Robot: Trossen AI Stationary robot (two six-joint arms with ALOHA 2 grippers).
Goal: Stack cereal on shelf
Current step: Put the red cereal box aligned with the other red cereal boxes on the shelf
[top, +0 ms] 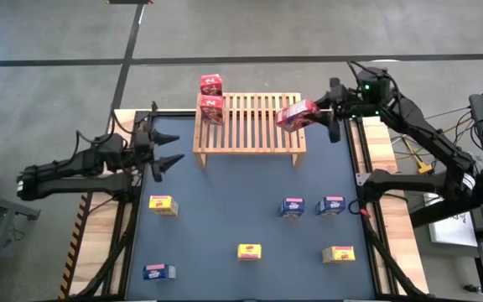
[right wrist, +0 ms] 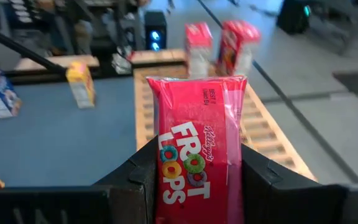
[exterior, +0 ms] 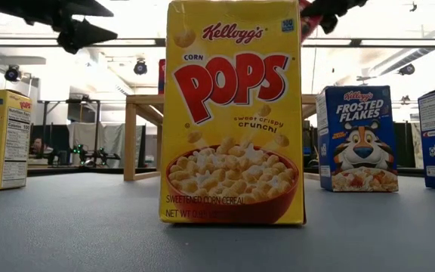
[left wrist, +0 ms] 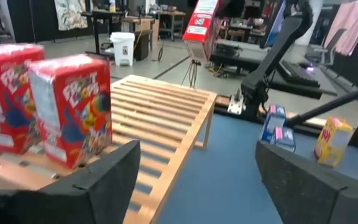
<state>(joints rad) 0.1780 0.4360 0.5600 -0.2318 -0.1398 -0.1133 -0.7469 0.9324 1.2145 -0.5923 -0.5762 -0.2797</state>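
Right gripper (top: 315, 109) clamped on a red cereal box (right wrist: 197, 155), jaws pressing its two sides, box held in the air over the right end of the wooden rack (top: 250, 126). Beyond the jaws, at the rack's far left end, two more red boxes (top: 211, 96) stand upright, side by side. Left gripper (top: 166, 151) spread wide, nothing between its jaws, just left of the rack. Out on the blue table (top: 225, 226): three yellow boxes (top: 249, 251) and three blue boxes (top: 292, 207), scattered apart.
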